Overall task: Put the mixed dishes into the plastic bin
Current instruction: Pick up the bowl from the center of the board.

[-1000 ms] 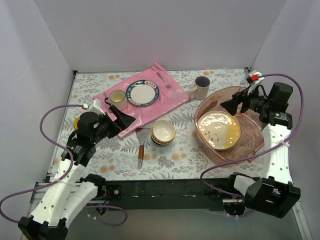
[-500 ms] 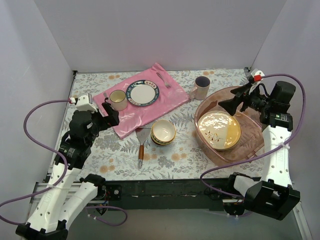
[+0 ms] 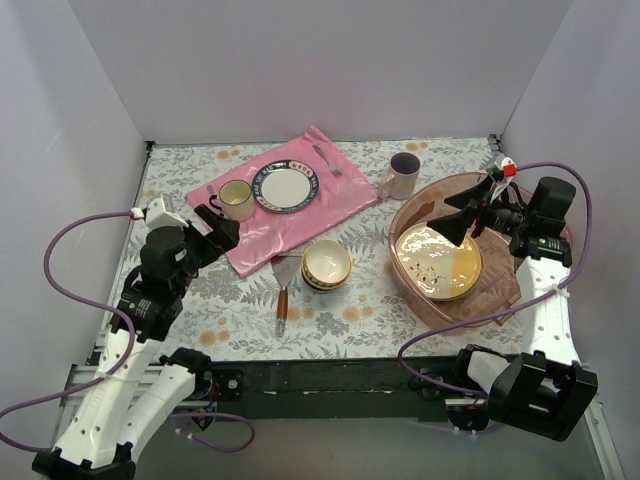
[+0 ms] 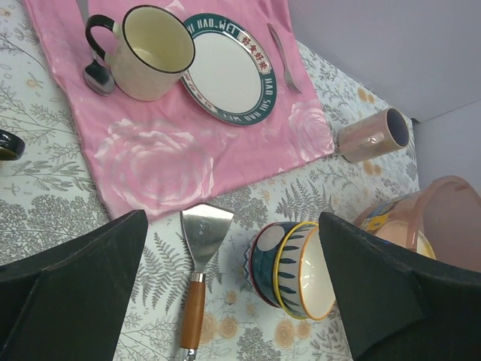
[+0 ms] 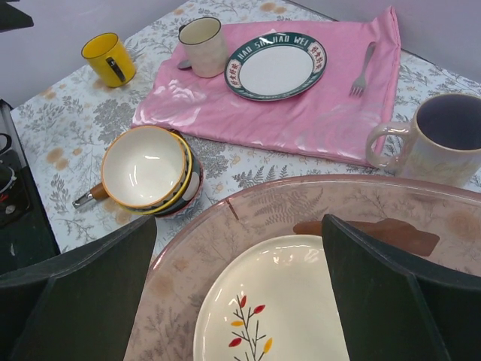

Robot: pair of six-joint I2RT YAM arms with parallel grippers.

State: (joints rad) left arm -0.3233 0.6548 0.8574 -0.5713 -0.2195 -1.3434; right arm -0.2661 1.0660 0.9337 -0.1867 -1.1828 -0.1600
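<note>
Left fingers (image 4: 75, 293): spread wide, nothing between them.
Right fingers (image 5: 398, 301): wide too, hanging over the plastic bin (image 3: 498, 292).
Bin: cream plate (image 3: 437, 260) lying inside.
Surface: stacked bowls (image 3: 326, 265) and pinkish mug (image 3: 403, 176), both outside the bin.
Right wrist view: yellow mug (image 5: 109, 59) in plain sight; from the top view the left arm hides it.

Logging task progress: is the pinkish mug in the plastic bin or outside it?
Outside. The pinkish mug stands upright on the table, beside the plastic bin; a cream plate lies inside.

Lab test cell, white walls (image 3: 330, 60), floral tabletop (image 3: 230, 300)
</note>
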